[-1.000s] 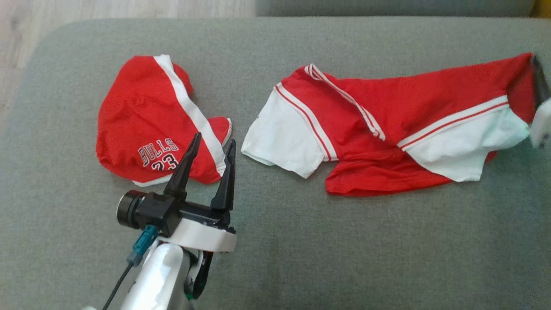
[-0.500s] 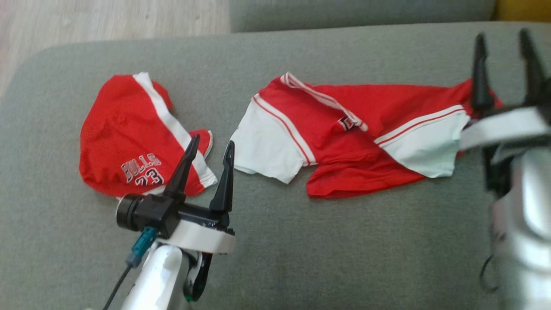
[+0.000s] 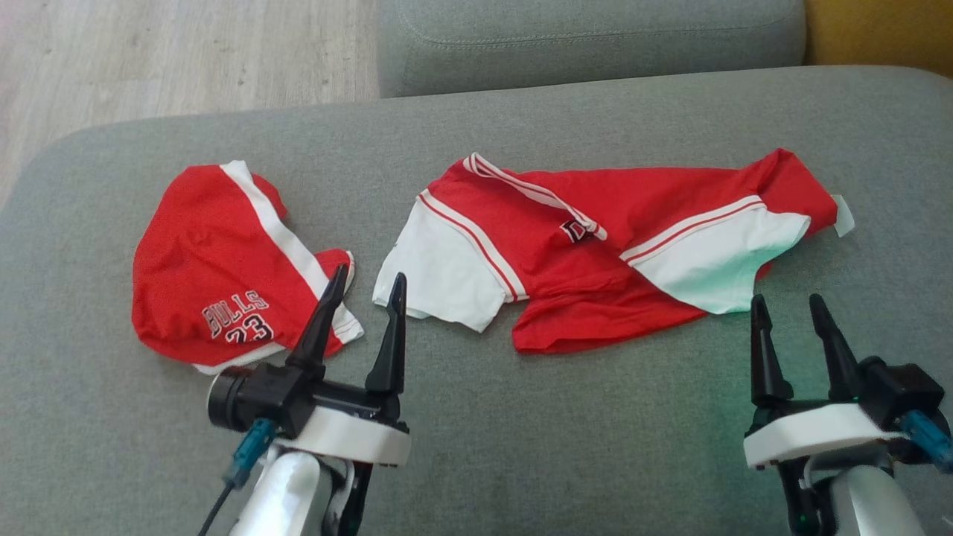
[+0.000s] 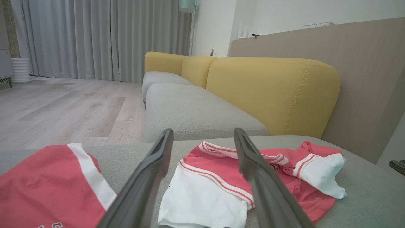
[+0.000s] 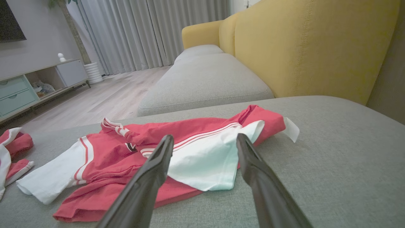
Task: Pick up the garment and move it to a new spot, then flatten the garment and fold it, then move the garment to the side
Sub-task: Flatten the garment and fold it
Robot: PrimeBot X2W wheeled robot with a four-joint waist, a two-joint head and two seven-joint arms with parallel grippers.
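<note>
Red shirt point(image 3: 588, 260) lies crumpled on the sofa point(image 3: 521, 447); left gripper point(image 3: 371, 272) and right gripper point(image 3: 786, 298) stand open, empty; a shallow pinch could slip off its loose folds.

The left pincer point(image 3: 368, 277) and the right pincer point(image 3: 787, 300) look alike: two long dark fingers point(image 3: 320, 324), each narrowing to a point, on a black block above a white collar point(image 3: 350, 439) and a silver forearm point(image 3: 287, 495). The left one has a black cylinder point(image 3: 223, 400) on its side and a teal plug point(image 3: 252, 441) with a dark cable point(image 3: 216, 510). The right one has a blue plug point(image 3: 927, 439).
</note>
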